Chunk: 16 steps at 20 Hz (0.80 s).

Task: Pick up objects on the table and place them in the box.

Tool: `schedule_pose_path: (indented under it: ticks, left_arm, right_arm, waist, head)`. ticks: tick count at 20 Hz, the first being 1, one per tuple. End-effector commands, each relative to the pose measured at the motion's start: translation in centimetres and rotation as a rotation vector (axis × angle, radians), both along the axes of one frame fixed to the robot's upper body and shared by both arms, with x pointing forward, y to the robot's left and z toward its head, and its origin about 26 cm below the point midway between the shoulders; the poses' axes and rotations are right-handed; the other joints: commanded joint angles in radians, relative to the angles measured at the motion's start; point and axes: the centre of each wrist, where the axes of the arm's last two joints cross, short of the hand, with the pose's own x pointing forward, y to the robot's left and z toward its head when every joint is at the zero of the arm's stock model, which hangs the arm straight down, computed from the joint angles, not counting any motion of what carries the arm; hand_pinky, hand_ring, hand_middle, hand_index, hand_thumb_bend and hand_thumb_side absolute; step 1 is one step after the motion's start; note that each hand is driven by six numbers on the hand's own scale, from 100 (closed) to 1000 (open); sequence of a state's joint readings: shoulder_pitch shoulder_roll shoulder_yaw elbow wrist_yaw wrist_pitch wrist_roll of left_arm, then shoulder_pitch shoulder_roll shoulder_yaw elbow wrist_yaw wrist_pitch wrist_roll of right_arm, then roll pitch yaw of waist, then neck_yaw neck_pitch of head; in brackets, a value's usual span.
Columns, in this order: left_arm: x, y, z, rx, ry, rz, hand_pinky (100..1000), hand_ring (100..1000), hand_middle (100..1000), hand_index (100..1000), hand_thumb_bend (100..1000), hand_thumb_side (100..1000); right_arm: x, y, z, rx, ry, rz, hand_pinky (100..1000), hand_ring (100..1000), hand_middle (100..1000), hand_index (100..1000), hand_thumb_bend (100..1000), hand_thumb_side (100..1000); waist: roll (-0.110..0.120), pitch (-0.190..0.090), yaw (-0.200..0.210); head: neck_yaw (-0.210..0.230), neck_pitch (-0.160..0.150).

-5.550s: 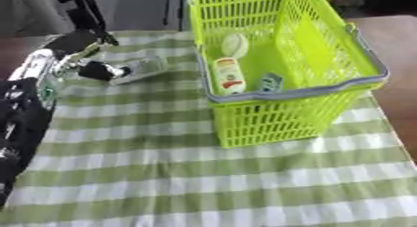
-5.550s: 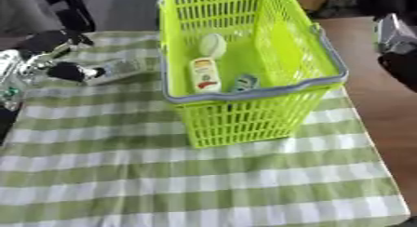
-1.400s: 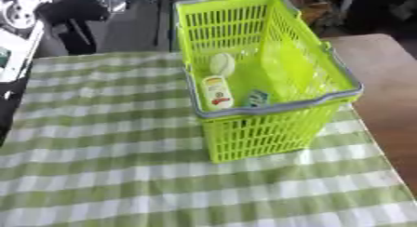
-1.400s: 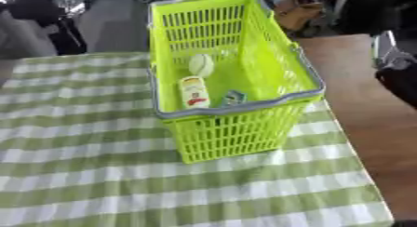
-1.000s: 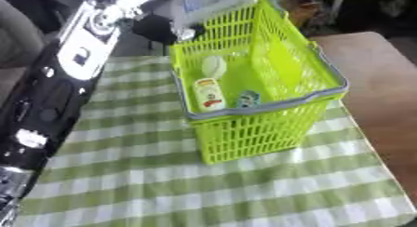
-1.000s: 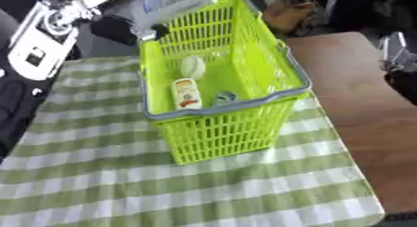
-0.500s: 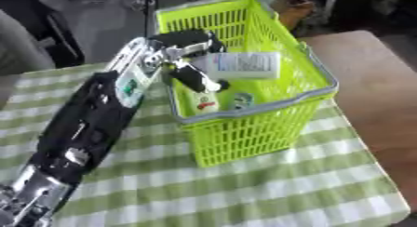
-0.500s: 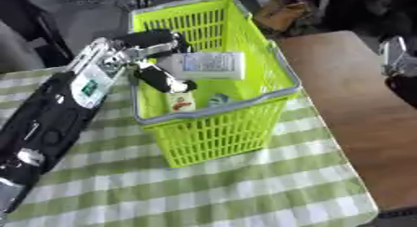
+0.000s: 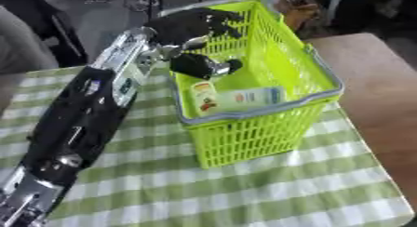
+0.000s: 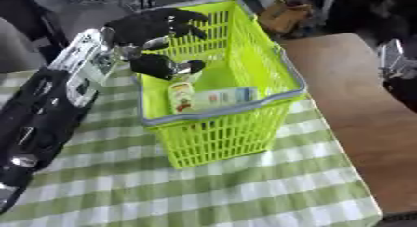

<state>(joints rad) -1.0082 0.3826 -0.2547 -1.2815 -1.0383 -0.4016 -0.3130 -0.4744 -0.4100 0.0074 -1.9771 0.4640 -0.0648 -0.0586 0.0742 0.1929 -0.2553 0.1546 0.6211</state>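
A lime-green plastic basket (image 9: 269, 128) with a grey rim stands on the checked cloth. On its floor lie a white bottle with an orange label (image 9: 204, 96) and, beside it, a pale flat pack (image 9: 254, 96). My left arm reaches in from the lower left, and my left hand (image 9: 189, 27) hovers over the basket's far left corner. Its fingers are spread and hold nothing, with the thumb (image 9: 205, 66) hanging inside the basket above the bottle. At the right edge of the right eye view a silver and black part of my right hand (image 10: 397, 63) shows above the bare wood.
A green and white checked cloth (image 9: 244, 193) covers the table's left and front. Bare brown tabletop (image 10: 358, 105) lies to the basket's right. Behind the basket sit a brown object (image 10: 285, 12) and dark clutter. My left arm (image 9: 73, 123) covers the cloth's left side.
The pale pack that my left hand held over the basket now lies on the basket floor beside the bottle. The hand has opened and lifted a little. The camera has also shifted.
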Motion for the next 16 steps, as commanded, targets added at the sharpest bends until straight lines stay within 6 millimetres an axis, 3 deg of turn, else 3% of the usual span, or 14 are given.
schedule_pose_path:
  ticks: [1, 2, 5, 8, 12, 16]
  left_arm:
    - [-0.3, 1.4, 1.8, -0.002, -0.075, 0.025, 982, 965, 943, 899, 523, 1000]
    - [-0.3, 1.6, 1.8, -0.028, -0.079, 0.026, 951, 938, 897, 876, 502, 919]
    - [-0.7, 3.0, 1.7, -0.226, -0.067, 0.003, 879, 883, 836, 838, 373, 876]
    - [-2.6, 5.4, 1.9, -0.532, -0.008, -0.060, 786, 815, 772, 803, 211, 896]
    - [-6.8, 7.8, 1.6, -0.927, 0.126, -0.211, 747, 789, 750, 779, 249, 853]
    - [-11.5, 11.0, -0.9, -1.173, 0.173, -0.244, 745, 790, 750, 782, 251, 839]
  right_arm:
    - [-0.1, -0.2, 0.6, -0.004, -0.018, -0.003, 561, 566, 629, 779, 125, 422]
    - [-0.1, -0.2, 0.5, -0.004, -0.018, -0.005, 562, 567, 630, 779, 124, 422]
    - [-0.1, -0.4, 0.4, 0.002, -0.014, -0.013, 562, 566, 630, 778, 124, 424]
    - [-0.1, -0.7, 0.1, 0.011, -0.007, -0.030, 562, 566, 630, 779, 124, 426]
    - [-0.1, -1.2, -0.3, 0.024, 0.002, -0.056, 561, 567, 630, 778, 125, 429]
    - [-0.1, -1.5, -0.6, 0.035, 0.006, -0.074, 560, 565, 629, 778, 129, 431]
  waist:
    - [-0.010, -0.022, 0.004]
    - [-0.012, -0.022, 0.006]
    - [-0.020, -0.025, 0.021]
    - [-0.031, -0.030, 0.048]
    - [-0.043, -0.039, 0.101]
    - [-0.049, -0.038, 0.153]
  head:
    - [-0.003, -0.002]
    - [-0.003, -0.002]
    - [-0.011, 0.001]
    - [-0.028, 0.009]
    - [-0.045, 0.028]
    - [-0.063, 0.041]
